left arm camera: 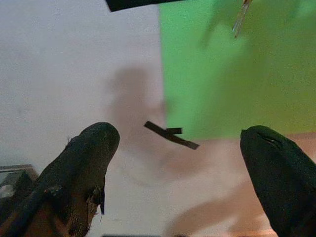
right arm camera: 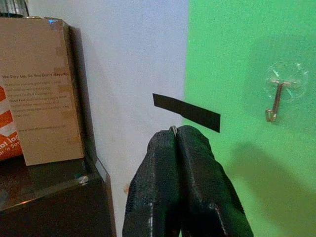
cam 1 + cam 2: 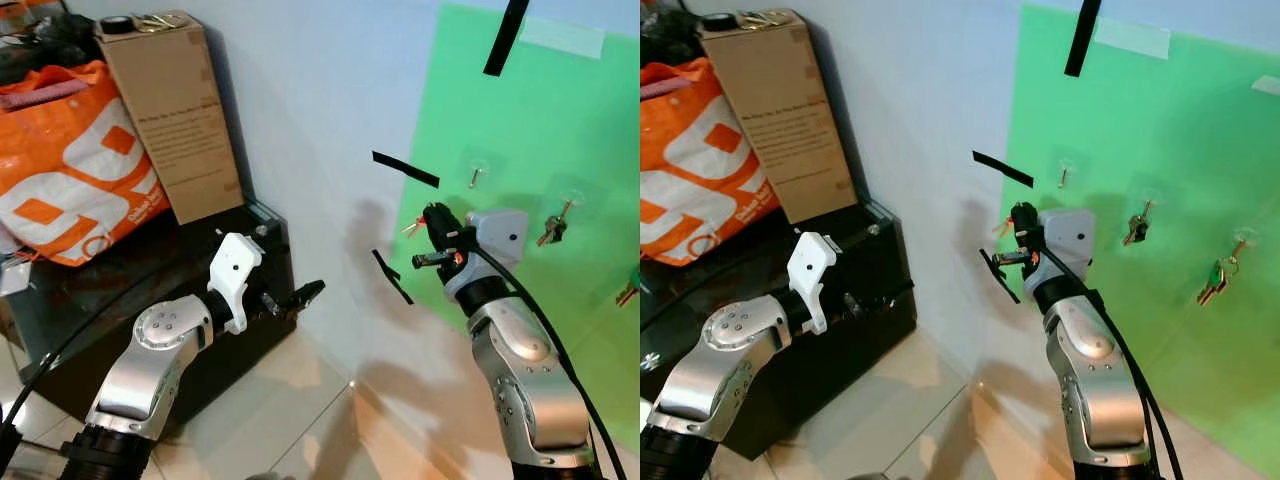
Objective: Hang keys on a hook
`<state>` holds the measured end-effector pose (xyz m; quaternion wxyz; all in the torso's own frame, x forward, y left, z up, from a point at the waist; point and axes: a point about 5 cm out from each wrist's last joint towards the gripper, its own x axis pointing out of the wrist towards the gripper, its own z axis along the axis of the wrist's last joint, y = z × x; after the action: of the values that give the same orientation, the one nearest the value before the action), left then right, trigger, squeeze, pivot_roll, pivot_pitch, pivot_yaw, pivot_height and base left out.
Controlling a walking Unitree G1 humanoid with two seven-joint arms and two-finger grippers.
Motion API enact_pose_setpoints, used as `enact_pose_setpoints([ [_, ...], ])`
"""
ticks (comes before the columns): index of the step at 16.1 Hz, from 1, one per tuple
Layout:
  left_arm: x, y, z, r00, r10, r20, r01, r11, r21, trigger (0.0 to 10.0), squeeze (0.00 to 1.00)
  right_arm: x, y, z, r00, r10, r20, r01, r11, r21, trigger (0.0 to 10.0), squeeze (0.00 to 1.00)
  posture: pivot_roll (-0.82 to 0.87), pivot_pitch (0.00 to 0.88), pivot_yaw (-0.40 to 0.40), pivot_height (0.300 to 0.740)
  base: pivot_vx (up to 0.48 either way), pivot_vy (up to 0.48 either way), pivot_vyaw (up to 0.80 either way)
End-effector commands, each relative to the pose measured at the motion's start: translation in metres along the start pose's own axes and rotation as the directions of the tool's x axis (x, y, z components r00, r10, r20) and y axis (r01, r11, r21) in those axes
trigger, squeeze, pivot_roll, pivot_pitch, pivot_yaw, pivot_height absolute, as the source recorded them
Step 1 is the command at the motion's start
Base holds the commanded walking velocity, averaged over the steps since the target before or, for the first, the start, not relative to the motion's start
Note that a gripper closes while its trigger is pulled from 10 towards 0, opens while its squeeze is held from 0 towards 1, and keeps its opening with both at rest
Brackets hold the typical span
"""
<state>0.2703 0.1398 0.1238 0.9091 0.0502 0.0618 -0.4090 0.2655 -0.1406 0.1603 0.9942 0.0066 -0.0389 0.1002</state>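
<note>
My right gripper [image 3: 430,218] is raised in front of the green sheet [image 3: 540,110] on the wall. It is shut on a small bunch of keys [image 3: 409,229], which hangs from its tips. In the right wrist view the fingers [image 2: 197,173] are pressed together, with a bit of metal showing between them. An empty metal hook [image 2: 274,101] on a clear pad sits up and to the right of the gripper, a short way off. Two further hooks each carry keys, one a dark bunch [image 3: 553,228], the other a green bunch [image 3: 1214,277]. My left gripper [image 3: 300,294] is held low by the black cabinet, open and holding nothing.
A black glass-topped cabinet [image 3: 150,270] stands at the left against the wall, bearing a tall cardboard box [image 3: 170,110] and an orange bag [image 3: 65,160]. Strips of black tape [image 3: 405,168] are stuck on the wall. Pale tiled floor [image 3: 300,420] lies below.
</note>
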Motion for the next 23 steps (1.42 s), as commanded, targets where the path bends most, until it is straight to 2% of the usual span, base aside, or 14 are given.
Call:
enact_pose_setpoints([
  [1,-0.001,0.001,0.005,1.0,-0.017,0.005,0.017,1.0,0.013,10.0,0.0,0.004,0.001,0.011,0.999,0.003,0.05,-0.003,1.0,0.011,10.0,0.0,-0.04,0.0,0.053,0.74,0.0,0.0,0.0],
  [7,-0.002,0.002,0.005,0.999,-0.043,0.0,0.043,0.999,0.005,10.0,0.0,0.012,-0.003,0.018,0.995,-0.049,0.084,0.046,0.998,0.033,10.0,0.0,-0.04,0.0,0.053,0.74,0.0,0.0,0.0],
  [11,-0.003,0.0,0.004,0.998,-0.059,-0.001,0.059,0.998,0.004,10.0,0.0,0.016,-0.011,0.023,0.987,-0.119,0.108,0.111,0.991,0.08,10.0,0.0,-0.04,0.0,0.056,0.74,0.0,0.0,0.0],
  [15,-0.002,-0.002,0.006,0.997,-0.078,0.003,0.078,0.997,0.004,10.0,0.0,0.02,-0.016,0.022,0.98,-0.178,0.088,0.169,0.981,0.096,10.0,0.0,-0.04,0.0,0.056,0.74,0.0,0.0,0.0],
  [17,-0.002,-0.003,0.007,0.996,-0.089,0.009,0.089,0.996,0.002,10.0,0.0,0.019,-0.023,0.02,0.971,-0.229,0.074,0.219,0.967,0.131,10.0,0.0,-0.03,0.0,0.055,0.74,0.0,0.0,0.0],
  [23,-0.001,-0.005,0.008,0.993,-0.118,0.01,0.118,0.993,-0.006,10.0,0.0,0.013,-0.032,0.018,0.957,-0.286,0.048,0.266,0.933,0.244,10.0,0.0,-0.04,0.0,0.064,0.74,0.0,0.0,0.0],
])
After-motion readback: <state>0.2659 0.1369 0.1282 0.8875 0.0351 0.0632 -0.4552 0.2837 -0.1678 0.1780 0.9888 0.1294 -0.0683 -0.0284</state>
